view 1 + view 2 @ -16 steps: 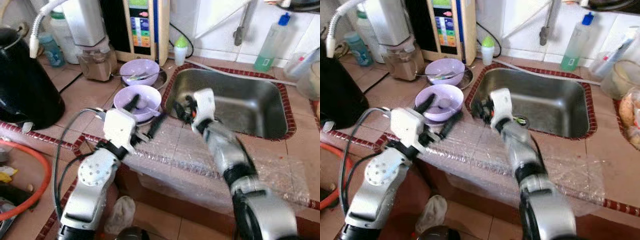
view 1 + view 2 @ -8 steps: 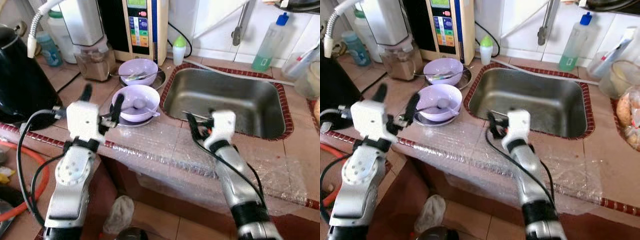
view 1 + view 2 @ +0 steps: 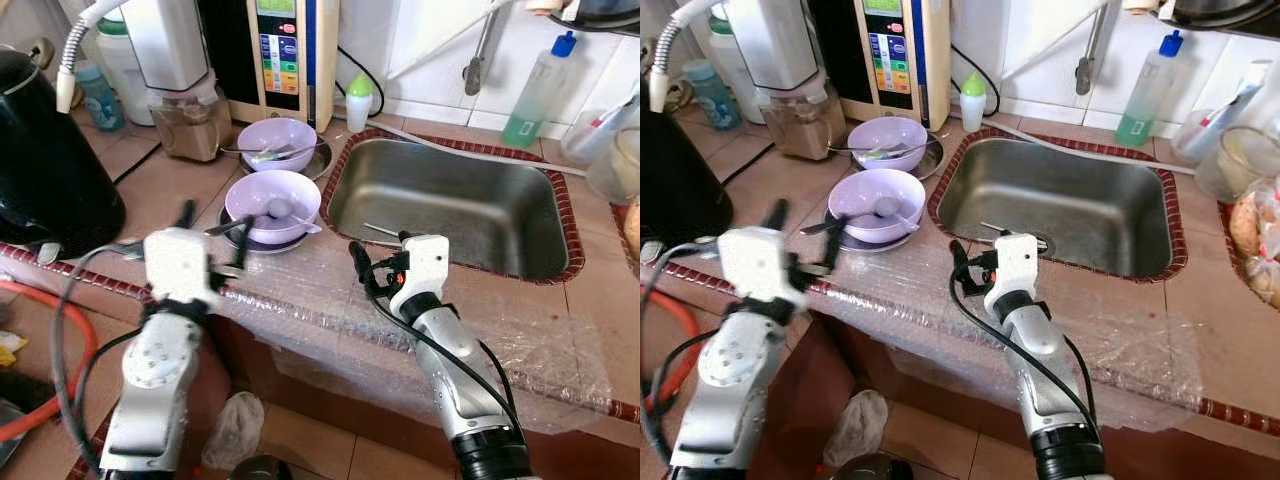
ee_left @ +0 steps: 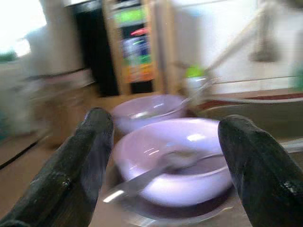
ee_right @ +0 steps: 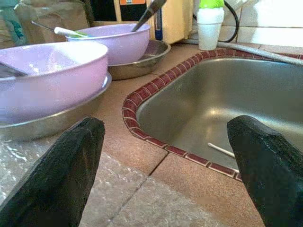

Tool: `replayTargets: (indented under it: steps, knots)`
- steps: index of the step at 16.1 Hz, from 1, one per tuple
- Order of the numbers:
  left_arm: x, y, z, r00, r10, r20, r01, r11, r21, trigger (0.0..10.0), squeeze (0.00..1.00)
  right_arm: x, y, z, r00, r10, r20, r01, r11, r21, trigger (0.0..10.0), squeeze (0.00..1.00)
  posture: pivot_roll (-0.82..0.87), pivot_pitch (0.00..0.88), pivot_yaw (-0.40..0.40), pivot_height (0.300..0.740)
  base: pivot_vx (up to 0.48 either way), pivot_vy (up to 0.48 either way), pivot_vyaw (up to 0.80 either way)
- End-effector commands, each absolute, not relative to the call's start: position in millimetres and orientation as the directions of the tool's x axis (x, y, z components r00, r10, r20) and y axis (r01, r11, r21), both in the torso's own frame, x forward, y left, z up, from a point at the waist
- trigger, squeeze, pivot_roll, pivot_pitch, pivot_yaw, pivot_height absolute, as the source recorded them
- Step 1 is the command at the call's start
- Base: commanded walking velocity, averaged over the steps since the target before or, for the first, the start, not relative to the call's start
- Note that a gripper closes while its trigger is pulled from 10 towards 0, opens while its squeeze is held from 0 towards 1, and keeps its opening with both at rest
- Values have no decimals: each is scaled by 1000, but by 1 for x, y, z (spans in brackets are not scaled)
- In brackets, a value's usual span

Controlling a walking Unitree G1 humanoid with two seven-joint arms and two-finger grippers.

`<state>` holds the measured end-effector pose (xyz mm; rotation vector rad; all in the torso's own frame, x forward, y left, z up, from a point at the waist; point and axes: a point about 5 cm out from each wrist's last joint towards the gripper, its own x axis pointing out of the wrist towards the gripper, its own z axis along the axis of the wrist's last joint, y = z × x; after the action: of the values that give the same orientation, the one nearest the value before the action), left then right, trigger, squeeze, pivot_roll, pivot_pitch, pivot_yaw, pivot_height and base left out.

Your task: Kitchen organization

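Two lavender bowls stand on metal plates left of the steel sink [image 3: 470,200]. The nearer bowl [image 3: 272,196] holds a spoon; the farther bowl [image 3: 281,139] holds utensils. My left gripper [image 3: 215,226] is open, level with the counter and just short of the nearer bowl [image 4: 175,158], which sits between its fingers [image 4: 87,142] in the wrist view. My right gripper [image 3: 372,262] is open over the counter at the sink's front left corner, empty, pointing at the bowls [image 5: 52,71] and the sink rim [image 5: 156,101].
A sheet of bubble wrap [image 3: 420,325] covers the counter's front edge. A black kettle [image 3: 45,170] stands at the left. A blender jar [image 3: 190,115], a water unit [image 3: 290,50], a small white bottle [image 3: 360,100] and a green soap bottle [image 3: 535,85] line the back.
The right gripper has drawn back from the sink's edge to the counter in front. The left gripper pulled away to the left, then came back closer to the nearer bowl.
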<state>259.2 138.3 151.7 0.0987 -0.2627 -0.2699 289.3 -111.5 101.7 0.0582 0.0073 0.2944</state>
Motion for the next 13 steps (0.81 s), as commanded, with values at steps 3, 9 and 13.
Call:
replayTargets:
  steps: [3,9,13]
  knots:
    - [262,115,159,862,-428,273,383,901,203,10000,0,284,-115,103,963,269,-10,-268,962,59,10000,0,-16,0,41,740,0,0,0]
    - [257,85,151,750,-614,246,552,786,277,10000,0,273,-139,93,983,165,-81,-162,986,37,10000,0,-74,0,44,740,0,0,0]
    - [269,83,135,767,-607,208,525,780,342,10000,0,268,-139,95,983,162,-89,-159,987,36,10000,0,-86,0,42,740,0,0,0]
